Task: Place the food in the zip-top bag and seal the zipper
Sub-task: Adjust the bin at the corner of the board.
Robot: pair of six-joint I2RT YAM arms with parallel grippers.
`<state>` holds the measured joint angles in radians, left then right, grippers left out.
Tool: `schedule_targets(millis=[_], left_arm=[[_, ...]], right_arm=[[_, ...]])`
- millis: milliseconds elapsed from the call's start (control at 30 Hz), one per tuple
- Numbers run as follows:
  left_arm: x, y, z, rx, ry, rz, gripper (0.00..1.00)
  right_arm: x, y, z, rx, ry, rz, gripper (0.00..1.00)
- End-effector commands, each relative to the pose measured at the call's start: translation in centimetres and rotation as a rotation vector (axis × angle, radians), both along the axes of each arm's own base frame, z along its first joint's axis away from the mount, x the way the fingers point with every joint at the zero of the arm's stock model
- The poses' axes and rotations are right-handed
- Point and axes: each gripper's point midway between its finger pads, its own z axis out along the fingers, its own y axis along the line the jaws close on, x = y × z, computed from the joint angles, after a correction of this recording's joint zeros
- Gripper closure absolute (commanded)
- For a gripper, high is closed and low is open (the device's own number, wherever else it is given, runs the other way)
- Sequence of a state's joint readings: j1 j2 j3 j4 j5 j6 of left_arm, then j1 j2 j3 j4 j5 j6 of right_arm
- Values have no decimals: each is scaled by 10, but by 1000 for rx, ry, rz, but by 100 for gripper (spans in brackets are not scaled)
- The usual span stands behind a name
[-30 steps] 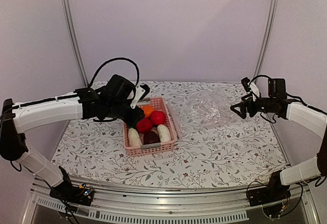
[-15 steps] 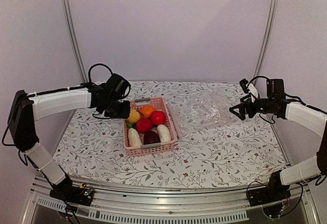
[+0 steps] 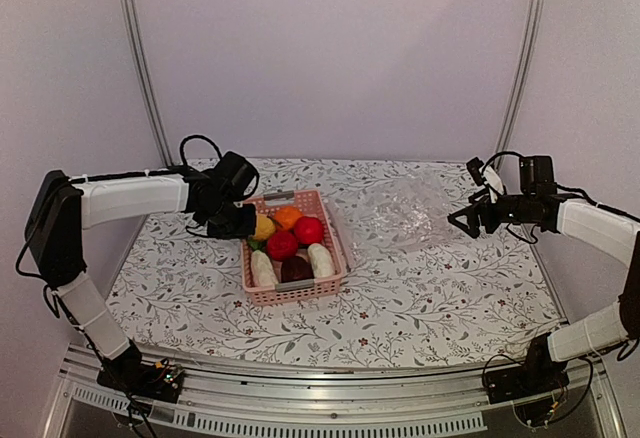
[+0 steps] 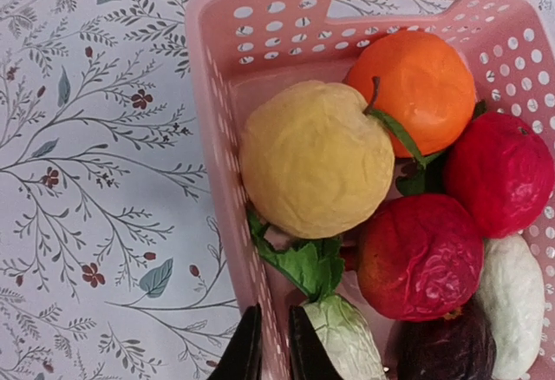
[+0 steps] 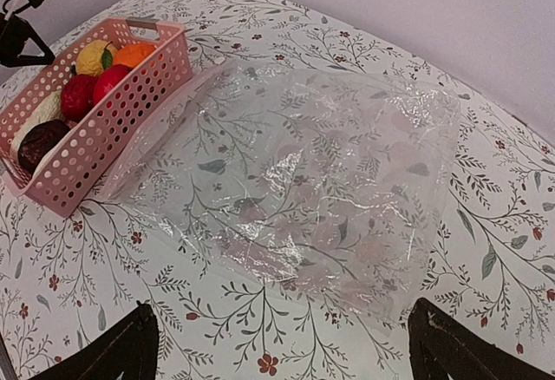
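Floral tablecloth (image 3: 400,303) covers the whole tabletop. Clear bag (image 3: 400,216) flat on the cloth, right of centre toward the far edge, touching the basket's right wall in the right wrist view; unchanged since both earlier frames. No food inside. Zipper too faint to pick out.

Pink basket (image 3: 335,243) sits left of centre, same spot as before, grey handle at its far end. Holds all the food: yellow piece (image 4: 316,159) at the far-left corner, orange (image 4: 423,92) beside it, two red pieces (image 4: 501,172) toward the middle, maroon (image 4: 447,350) and white oblongs (image 4: 513,302) at the near end.

Left arm: elbow moved slightly in, away from the left edge, compared with a second ago; wrist now lower, just outside the basket's far-left corner. Left gripper (image 4: 273,350) nearly closed, thin gap only, holding nothing; fingertips straddle the basket's left wall at the near end, inner tip against a white leafy piece.

Right gripper (image 5: 282,345) wide open, empty, above the bag's right side near the right edge; barely shifted from earlier.
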<state>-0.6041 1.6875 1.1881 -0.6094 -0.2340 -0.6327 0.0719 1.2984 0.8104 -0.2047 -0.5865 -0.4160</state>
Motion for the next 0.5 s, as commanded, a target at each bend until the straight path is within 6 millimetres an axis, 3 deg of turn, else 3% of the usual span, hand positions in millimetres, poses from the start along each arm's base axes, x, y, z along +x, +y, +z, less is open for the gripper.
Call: schedule_targets(millis=[0,267,467], left_arm=[[-5,16,-17,24,52,24,92],[-4,40,-13,45,37,53,97],[-2,51,-4,45,14,49,93]], right_arm=[[1,3,2,-4,2,17,1],[1,4,1,-6,5,21,1],[1,5,0,-6,11,23,1]])
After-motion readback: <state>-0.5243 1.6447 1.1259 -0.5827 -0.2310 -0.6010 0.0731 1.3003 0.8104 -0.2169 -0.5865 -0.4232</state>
